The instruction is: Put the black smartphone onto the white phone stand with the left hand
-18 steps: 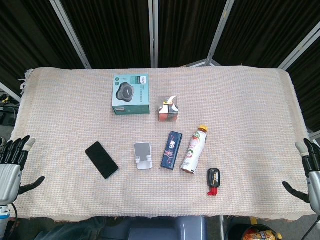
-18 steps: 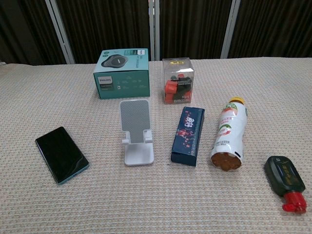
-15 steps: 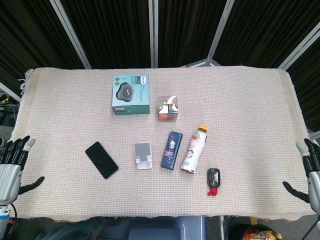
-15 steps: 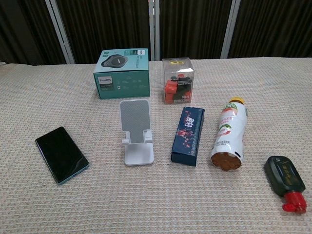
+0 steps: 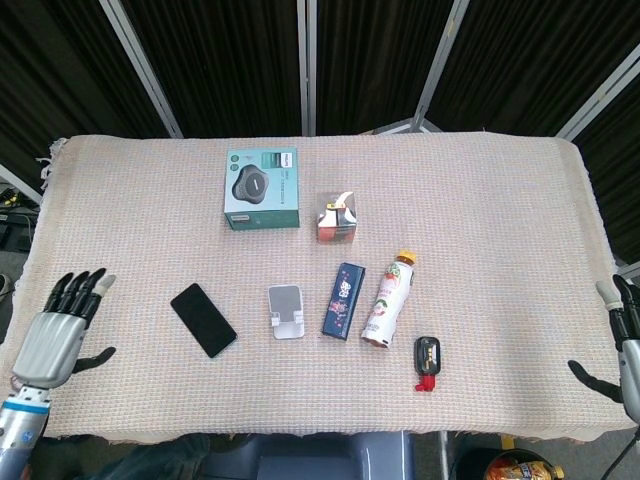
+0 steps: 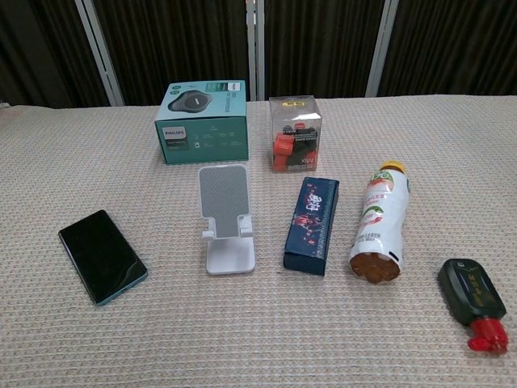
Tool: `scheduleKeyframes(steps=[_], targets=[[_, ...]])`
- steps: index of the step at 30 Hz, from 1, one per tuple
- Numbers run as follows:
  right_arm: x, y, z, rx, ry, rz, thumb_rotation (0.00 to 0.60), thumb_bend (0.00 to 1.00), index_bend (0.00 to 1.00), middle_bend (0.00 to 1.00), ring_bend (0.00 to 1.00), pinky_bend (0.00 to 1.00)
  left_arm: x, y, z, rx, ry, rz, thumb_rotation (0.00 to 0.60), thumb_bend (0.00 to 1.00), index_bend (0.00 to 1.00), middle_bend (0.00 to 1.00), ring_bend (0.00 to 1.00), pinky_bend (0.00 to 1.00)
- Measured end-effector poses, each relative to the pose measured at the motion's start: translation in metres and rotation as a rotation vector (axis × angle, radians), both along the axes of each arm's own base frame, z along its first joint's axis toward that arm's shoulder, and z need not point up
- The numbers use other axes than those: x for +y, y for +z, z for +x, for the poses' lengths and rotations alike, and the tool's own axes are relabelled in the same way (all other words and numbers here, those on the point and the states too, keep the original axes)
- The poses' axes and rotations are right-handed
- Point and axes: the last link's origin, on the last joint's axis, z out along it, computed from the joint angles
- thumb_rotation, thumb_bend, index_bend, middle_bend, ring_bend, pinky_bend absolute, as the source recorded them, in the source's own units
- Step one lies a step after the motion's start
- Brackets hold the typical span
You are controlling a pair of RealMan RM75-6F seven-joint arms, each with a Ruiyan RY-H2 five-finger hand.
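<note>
The black smartphone (image 5: 203,319) (image 6: 102,256) lies flat, face up, on the woven cloth, left of the white phone stand (image 5: 286,311) (image 6: 226,216), which stands upright with nothing on it. My left hand (image 5: 60,328) hovers at the table's left front edge, well left of the phone, fingers spread and holding nothing. My right hand (image 5: 625,342) shows only partly at the right edge of the head view, fingers apart and holding nothing. Neither hand appears in the chest view.
A teal speaker box (image 5: 262,188) and a clear cube with red parts (image 5: 338,217) stand behind the stand. To its right lie a dark blue box (image 5: 342,300), a drink bottle (image 5: 389,299) on its side, and a small dark bottle with a red cap (image 5: 427,362).
My left hand has moved right and forward, over the table's left edge toward the phone. My right hand has slipped slightly further out of frame. The objects have not moved.
</note>
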Motion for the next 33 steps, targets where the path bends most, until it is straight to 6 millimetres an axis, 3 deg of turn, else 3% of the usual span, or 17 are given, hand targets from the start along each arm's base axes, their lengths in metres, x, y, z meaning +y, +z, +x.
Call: scheduleKeyframes(steps=[5, 9, 14, 22, 33], targets=[[-0.005, 0.0, -0.004, 0.008, -0.023, -0.01, 0.6, 0.0, 0.0, 0.0, 0.0, 0.0, 0.044, -0.033, -0.003, 0.127, -0.093, -0.171, 0.6, 0.0, 0.02, 0.0, 0.0, 0.02], [-0.01, -0.003, -0.01, 0.029, -0.063, -0.007, 0.6, 0.0, 0.0, 0.0, 0.0, 0.0, 0.076, -0.05, -0.012, 0.231, -0.164, -0.236, 0.6, 0.0, 0.13, 0.0, 0.06, 0.11], [-0.012, -0.006, -0.011, 0.049, -0.08, -0.013, 0.6, 0.0, 0.0, 0.0, 0.0, 0.0, 0.106, -0.067, -0.02, 0.294, -0.256, -0.284, 0.6, 0.0, 0.24, 0.08, 0.15, 0.19], [-0.012, -0.007, -0.013, 0.055, -0.101, -0.019, 0.6, 0.0, 0.0, 0.0, 0.0, 0.0, 0.117, -0.099, -0.008, 0.288, -0.424, -0.387, 0.6, 0.0, 0.28, 0.1, 0.17, 0.21], [-0.011, -0.003, -0.015, 0.047, -0.103, -0.025, 0.6, 0.0, 0.0, 0.0, 0.0, 0.0, 0.115, -0.118, 0.004, 0.329, -0.468, -0.444, 0.6, 0.0, 0.27, 0.1, 0.18, 0.21]])
